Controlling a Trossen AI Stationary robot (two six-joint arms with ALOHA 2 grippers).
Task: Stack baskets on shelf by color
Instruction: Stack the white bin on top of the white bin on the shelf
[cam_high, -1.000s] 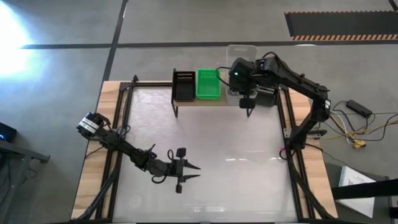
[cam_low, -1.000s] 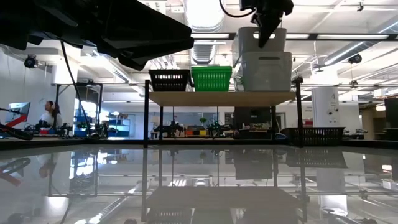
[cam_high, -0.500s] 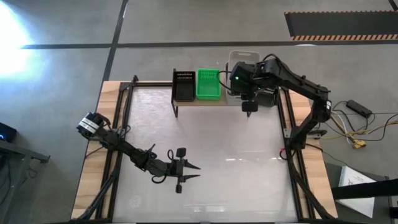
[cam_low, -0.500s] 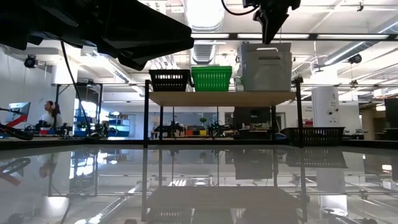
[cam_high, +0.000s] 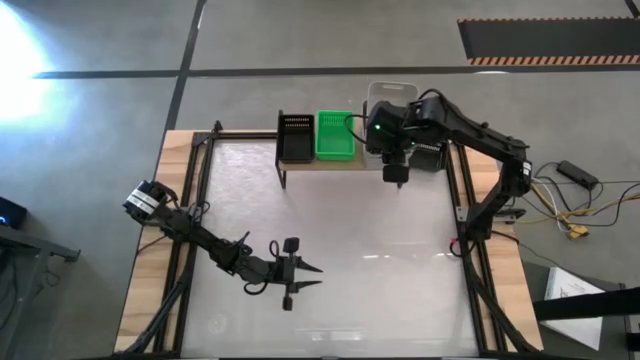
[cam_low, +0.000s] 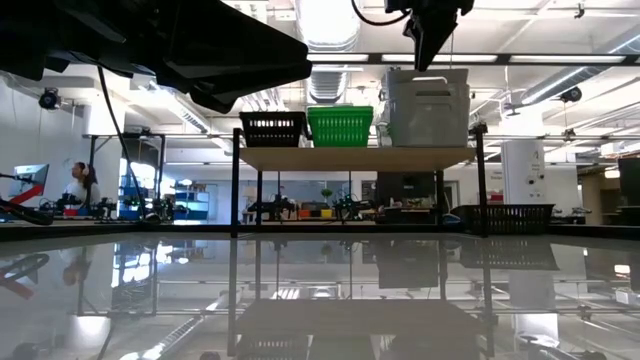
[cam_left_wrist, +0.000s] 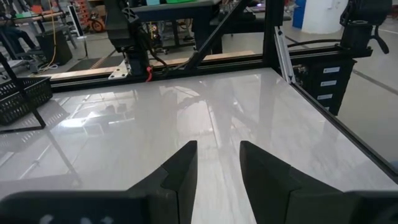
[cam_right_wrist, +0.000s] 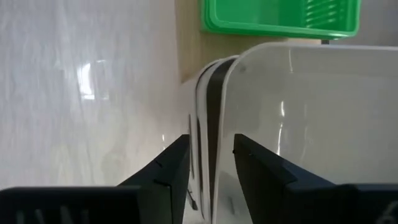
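My right hand (cam_right_wrist: 208, 163) part-open, fingers straddling white basket (cam_low: 428, 105) wall, not clamping. Basket nested in white stack at shelf (cam_low: 355, 158) right end, beside green basket (cam_low: 340, 125) and black basket (cam_low: 272, 128). Left hand (cam_high: 300, 273) narrow, empty, parked over tabletop (cam_high: 330, 240).

I see the glossy white tabletop (cam_high: 330, 230) filling the middle of the high view, framed by black rails and a wood edge (cam_high: 145, 260) at left. Cables (cam_high: 585, 205) trail on the grey floor at right, and a striped mat (cam_high: 545, 40) lies upper right. In the low view, a person (cam_low: 75, 185) sits far left.
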